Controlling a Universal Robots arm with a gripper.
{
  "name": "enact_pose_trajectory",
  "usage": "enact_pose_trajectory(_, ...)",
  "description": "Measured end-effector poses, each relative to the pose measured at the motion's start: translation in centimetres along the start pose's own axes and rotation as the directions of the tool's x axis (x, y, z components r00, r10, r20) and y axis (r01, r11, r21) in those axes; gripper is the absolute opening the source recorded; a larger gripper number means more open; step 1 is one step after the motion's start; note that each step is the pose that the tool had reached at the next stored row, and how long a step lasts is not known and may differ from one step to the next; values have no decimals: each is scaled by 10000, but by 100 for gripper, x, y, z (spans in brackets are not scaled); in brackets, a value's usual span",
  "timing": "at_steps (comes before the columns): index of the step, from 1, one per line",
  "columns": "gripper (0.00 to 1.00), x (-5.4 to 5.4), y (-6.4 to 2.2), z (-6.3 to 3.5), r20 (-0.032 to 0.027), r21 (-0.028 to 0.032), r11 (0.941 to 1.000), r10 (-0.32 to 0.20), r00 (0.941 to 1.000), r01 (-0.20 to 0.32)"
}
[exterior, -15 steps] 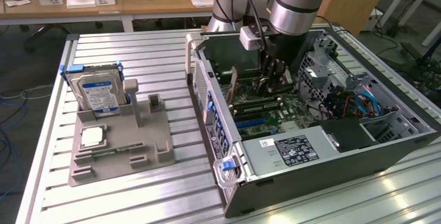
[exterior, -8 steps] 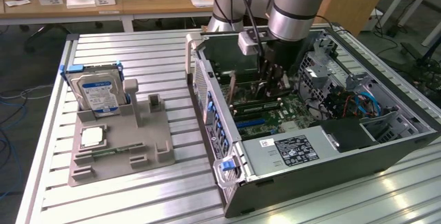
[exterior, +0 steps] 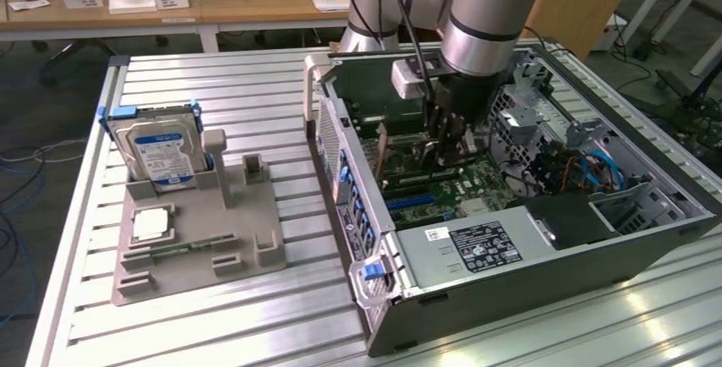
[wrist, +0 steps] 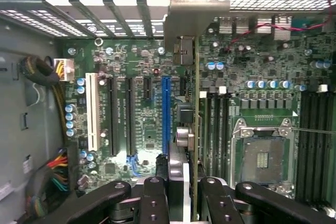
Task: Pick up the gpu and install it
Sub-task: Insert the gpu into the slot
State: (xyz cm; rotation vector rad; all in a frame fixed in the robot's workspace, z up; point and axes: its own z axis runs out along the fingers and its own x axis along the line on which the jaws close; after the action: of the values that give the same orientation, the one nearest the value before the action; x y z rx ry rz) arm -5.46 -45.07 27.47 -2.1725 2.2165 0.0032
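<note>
Arm (exterior: 488,20) vertical, claw (wrist: 182,183) clamping gpu (wrist: 195,103) inside case (exterior: 542,299).

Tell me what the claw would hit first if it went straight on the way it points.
The claw grips the gpu, so the card's lower edge would reach the motherboard first, near the blue slot. Whether it lines up with that slot is unclear.

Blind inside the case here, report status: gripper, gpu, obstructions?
Gripper shut on thin dark gpu card with grey metal end bracket. Card edge-on over green motherboard, inside open black case. Nothing seen between card and slots.
</note>
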Motion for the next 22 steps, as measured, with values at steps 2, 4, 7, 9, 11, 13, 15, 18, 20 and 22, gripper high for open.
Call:
enact_pose_trajectory(2,28,30,3,5,0,-1,10000,1,10000,-1)
enact_pose_trajectory(4,28,42,26,9,-2,0,10000,2,10000,-2)
enact_pose_trajectory(7,28,44,37,43,-1,-1,10000,-1,10000,1)
enact_pose_trajectory(9,28,45,38,71,0,-1,10000,-2,10000,2)
enact_pose_trajectory(11,28,48,39,106,-1,-2,10000,0,10000,0)
enact_pose_trajectory(13,28,50,46,130,-1,-2,10000,3,10000,-3)
enact_pose_trajectory(15,28,57,70,138,-2,-2,10000,1,10000,-1)
enact_pose_trajectory(18,28,77,84,162,-1,-3,10000,-2,10000,2)
enact_pose_trajectory(20,28,103,85,196,-1,-2,10000,0,10000,0)
enact_pose_trajectory(22,28,120,87,224,1,-1,10000,1,10000,-1)
